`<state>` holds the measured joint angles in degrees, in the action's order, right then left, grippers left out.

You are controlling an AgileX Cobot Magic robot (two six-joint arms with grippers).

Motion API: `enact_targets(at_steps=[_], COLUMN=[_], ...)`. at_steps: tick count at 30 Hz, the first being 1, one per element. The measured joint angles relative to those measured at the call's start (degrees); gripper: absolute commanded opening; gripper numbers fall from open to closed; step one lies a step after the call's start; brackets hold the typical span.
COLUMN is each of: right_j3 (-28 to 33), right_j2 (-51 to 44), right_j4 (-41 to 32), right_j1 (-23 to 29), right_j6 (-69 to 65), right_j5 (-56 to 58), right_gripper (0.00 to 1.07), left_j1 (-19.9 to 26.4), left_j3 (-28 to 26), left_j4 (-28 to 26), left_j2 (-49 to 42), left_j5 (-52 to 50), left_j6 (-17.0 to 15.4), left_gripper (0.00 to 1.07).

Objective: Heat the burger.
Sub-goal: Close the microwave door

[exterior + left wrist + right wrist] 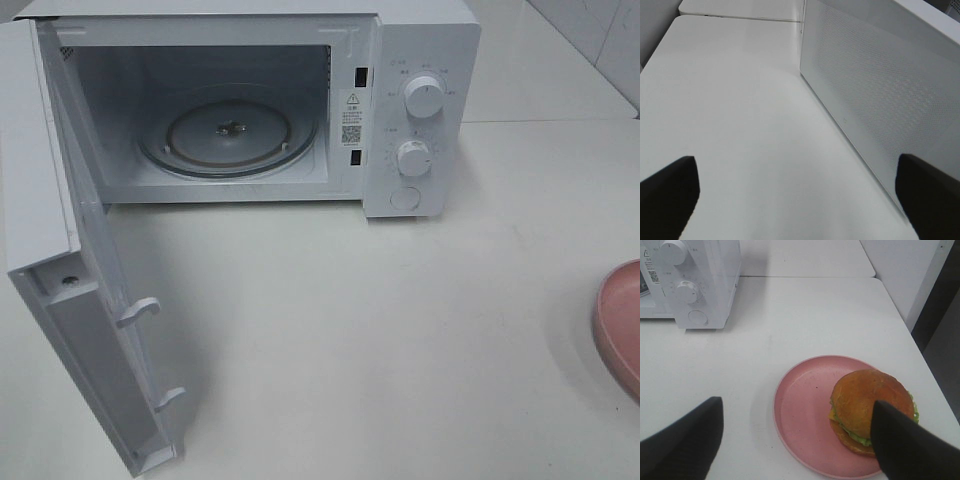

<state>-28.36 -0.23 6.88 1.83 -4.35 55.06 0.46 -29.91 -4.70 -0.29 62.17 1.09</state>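
Black fingers (680, 440) of my right hand (795, 440) fill the near edge of the right wrist view, spread wide with nothing between them. One finger overlaps the burger (865, 400) in that view, though I cannot tell whether it touches the bun. That burger sits toward one side of the pink plate (800, 415), on the white counter (790, 325), well apart from the microwave (695, 285).

My left hand (800, 195) is also wide open and empty (both fingers (667, 195) show only as dark tips at the corners). It hangs over bare counter, just beside the perforated outer face of the microwave door (880, 85).

From the high camera, neither arm shows. I see the door swung fully open, the glass turntable (228, 135) bare inside, and only the plate's rim at the right edge.
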Motion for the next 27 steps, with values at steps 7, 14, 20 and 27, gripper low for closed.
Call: enact_targets(at_steps=[7,14,20,27], right_j3=[0.0,0.0,0.0,0.0], right_j2=[0.0,0.0,0.0,0.0], right_j4=[-0.17,-0.17,-0.17,-0.17], right_j1=[-0.06,-0.06,-0.06,-0.06], right_j6=[0.0,0.0,0.0,0.0], right_j5=[0.0,0.0,0.0,0.0], right_gripper=[0.76,0.76,0.76,0.76], left_j1=[0.0,0.0,0.0,0.0], left_j3=[0.0,0.0,0.0,0.0], left_j4=[0.0,0.0,0.0,0.0], left_j2=[0.0,0.0,0.0,0.0], left_j5=[0.0,0.0,0.0,0.0], left_j6=[0.0,0.0,0.0,0.0], left_gripper=[1.0,1.0,1.0,1.0])
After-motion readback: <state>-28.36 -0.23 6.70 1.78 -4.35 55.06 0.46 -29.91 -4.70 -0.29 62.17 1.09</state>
